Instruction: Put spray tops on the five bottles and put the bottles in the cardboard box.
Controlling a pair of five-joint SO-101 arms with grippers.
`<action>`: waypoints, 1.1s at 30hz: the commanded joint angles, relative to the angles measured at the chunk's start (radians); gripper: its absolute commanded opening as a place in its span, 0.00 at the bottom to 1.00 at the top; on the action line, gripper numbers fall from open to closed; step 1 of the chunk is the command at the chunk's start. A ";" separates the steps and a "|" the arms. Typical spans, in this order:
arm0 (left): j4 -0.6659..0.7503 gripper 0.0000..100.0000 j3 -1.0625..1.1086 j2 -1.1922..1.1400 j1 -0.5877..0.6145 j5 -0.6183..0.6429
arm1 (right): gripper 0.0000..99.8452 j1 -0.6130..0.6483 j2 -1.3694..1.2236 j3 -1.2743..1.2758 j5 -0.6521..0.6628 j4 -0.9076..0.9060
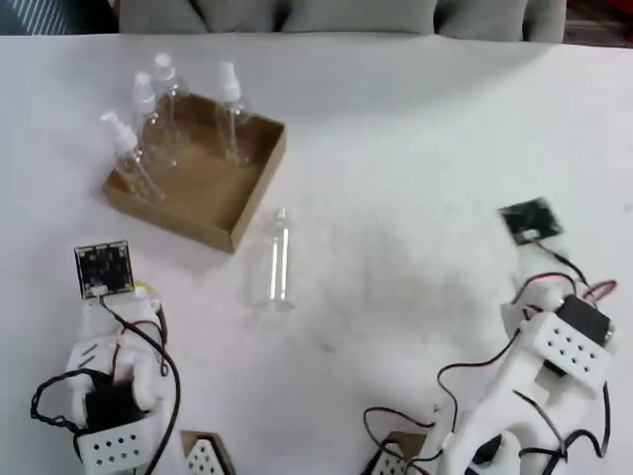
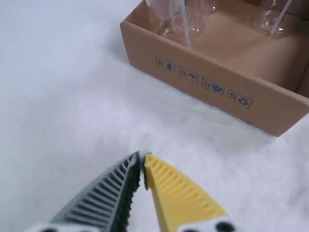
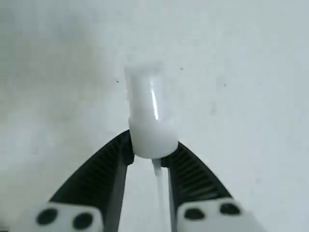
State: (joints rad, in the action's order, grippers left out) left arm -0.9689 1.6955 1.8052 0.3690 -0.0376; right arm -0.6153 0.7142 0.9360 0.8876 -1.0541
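Right arm (image 1: 554,346): ribbed black jaws grasp a smooth white cylindrical spray top (image 3: 149,116). Left arm (image 1: 109,396): ridged grey-and-yellow jaws clenched together near the brown cardboard box (image 2: 207,87); a clear bottle (image 1: 278,259) lies beside the box.

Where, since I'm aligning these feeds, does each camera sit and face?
High view: fixed above the table, looking down on the cardboard box, one lying bottle, the left arm and right arm.
Left wrist view: on the left wrist, looking past the shut left gripper across the table at the box's wall.
Right wrist view: on the right wrist, looking at the table past the right gripper, shut on a spray top.
Shared: high and left wrist views both show the box.
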 commanded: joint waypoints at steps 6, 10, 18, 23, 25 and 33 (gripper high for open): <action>-0.011 0.03 -0.002 -0.001 0.007 -0.009 | 0.02 -0.073 0.004 0.087 -0.009 0.137; -0.011 0.03 -0.002 -0.001 0.007 -0.009 | 0.05 -0.067 0.004 0.167 -0.009 0.196; -0.011 0.03 -0.002 -0.001 0.007 -0.009 | 0.28 -0.070 0.013 0.196 -0.008 0.196; -0.020 0.03 -0.002 -0.001 0.007 -0.009 | 0.23 -0.067 0.007 0.149 0.097 0.153; -0.021 0.03 -0.002 -0.001 0.007 -0.009 | 0.21 -0.050 0.007 0.144 0.127 0.151; -0.021 0.03 -0.002 -0.001 0.007 -0.009 | 0.19 0.047 -0.035 0.141 0.161 0.153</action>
State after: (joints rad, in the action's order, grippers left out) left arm -0.9782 1.6955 1.8052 0.3690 -0.0376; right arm -0.5907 0.7004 1.1247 1.0319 -0.8961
